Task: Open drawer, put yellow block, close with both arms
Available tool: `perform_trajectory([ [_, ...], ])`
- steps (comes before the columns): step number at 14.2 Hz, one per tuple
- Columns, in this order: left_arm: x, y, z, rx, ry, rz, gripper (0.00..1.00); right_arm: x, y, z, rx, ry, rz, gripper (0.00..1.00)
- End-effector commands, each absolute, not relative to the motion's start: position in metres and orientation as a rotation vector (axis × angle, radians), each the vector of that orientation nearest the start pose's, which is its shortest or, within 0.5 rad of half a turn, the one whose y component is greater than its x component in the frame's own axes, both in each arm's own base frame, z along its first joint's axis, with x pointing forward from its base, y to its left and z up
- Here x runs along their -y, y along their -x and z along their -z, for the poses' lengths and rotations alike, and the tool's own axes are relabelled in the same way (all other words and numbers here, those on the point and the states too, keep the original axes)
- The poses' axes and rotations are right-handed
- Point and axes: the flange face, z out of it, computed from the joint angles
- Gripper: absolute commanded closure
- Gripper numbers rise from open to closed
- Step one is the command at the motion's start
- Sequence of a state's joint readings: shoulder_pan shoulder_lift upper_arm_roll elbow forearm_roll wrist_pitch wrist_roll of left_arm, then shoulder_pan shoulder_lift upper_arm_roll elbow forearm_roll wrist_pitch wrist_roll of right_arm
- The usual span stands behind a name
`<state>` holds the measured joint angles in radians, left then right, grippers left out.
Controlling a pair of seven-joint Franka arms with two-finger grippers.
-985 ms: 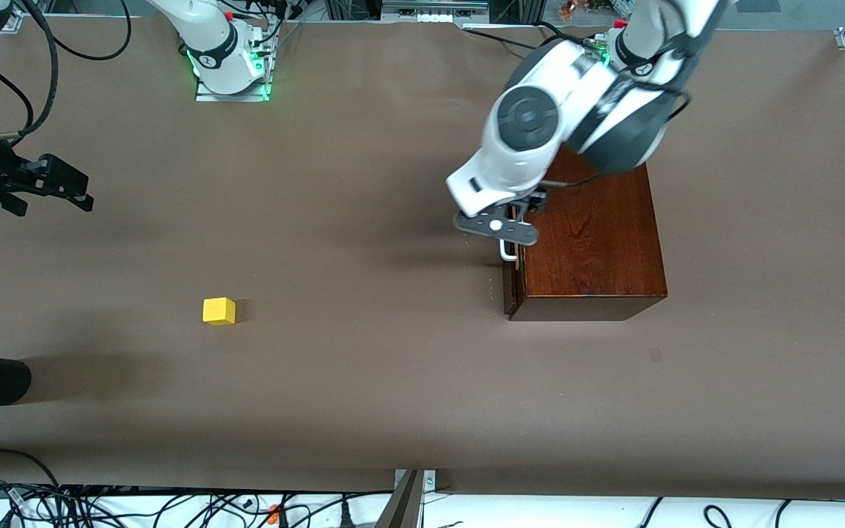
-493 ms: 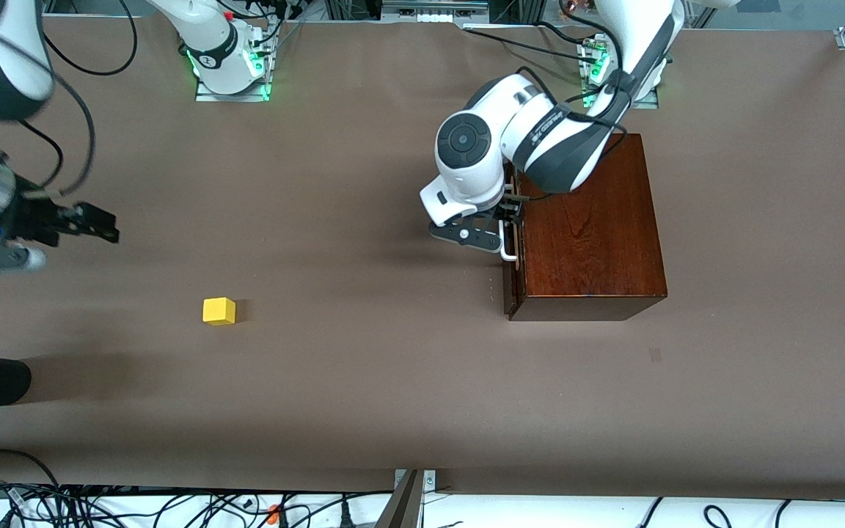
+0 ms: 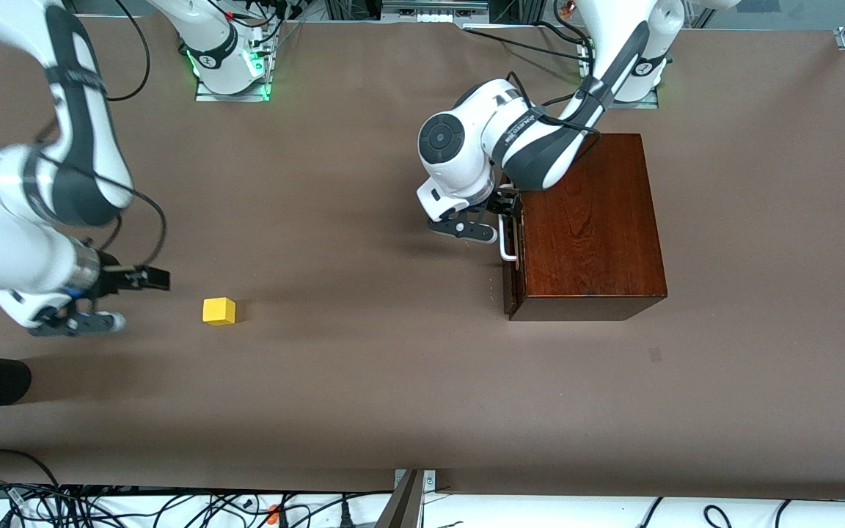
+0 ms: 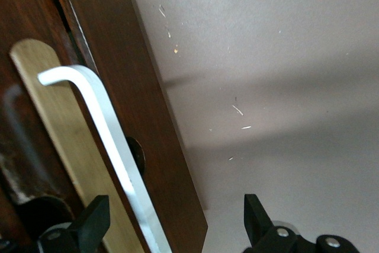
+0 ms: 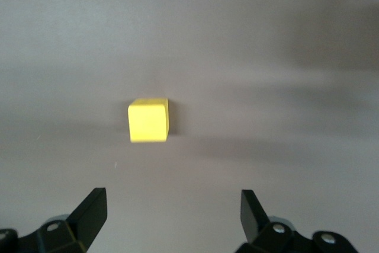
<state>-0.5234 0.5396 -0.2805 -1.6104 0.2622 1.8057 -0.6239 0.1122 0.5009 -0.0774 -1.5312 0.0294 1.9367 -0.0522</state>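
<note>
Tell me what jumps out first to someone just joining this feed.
The dark wooden box at the left arm's end of the table, with the left gripper at its white handle, jaws open around the bar. Then the yellow block alone on the brown table, the right gripper open beside it.

Yellow block (image 3: 218, 310): bright yellow, plain, no pattern. Wooden box (image 3: 590, 227): glossy dark reddish-brown, visible wood grain. Drawer (image 3: 510, 282) front: dark reddish-brown; handle (image 3: 507, 248) white; pale light-wood strip beneath handle in left wrist view. Arms: white shells w/ dark grey joint sections. Left gripper (image 3: 492, 220) & right gripper (image 3: 125, 297): black fingers, grey bodies. Table (image 3: 364, 367): uniform matte brown.
</note>
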Motion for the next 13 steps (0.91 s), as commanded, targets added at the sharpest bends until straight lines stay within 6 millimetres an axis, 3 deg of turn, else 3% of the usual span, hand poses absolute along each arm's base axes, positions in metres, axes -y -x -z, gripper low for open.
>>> perform_trajectory([
  [1,0.439,-0.472,-0.299,-0.399,2.782,-0.179,0.0,-0.05,-0.677,-0.321,0.105,3.141,-0.08,0.0],
  [4,0.439,-0.471,-0.284,-0.41,2.806,-0.155,0.0,-0.065,-0.681,-0.28,0.12,3.146,-0.023,0.0],
  [7,0.44,-0.471,-0.279,-0.408,2.81,-0.153,0.0,-0.067,-0.679,-0.246,0.081,3.147,-0.059,0.0],
  [13,0.44,-0.474,-0.266,-0.407,2.828,-0.145,0.0,-0.066,-0.678,-0.215,-0.006,3.152,-0.097,0.02],
])
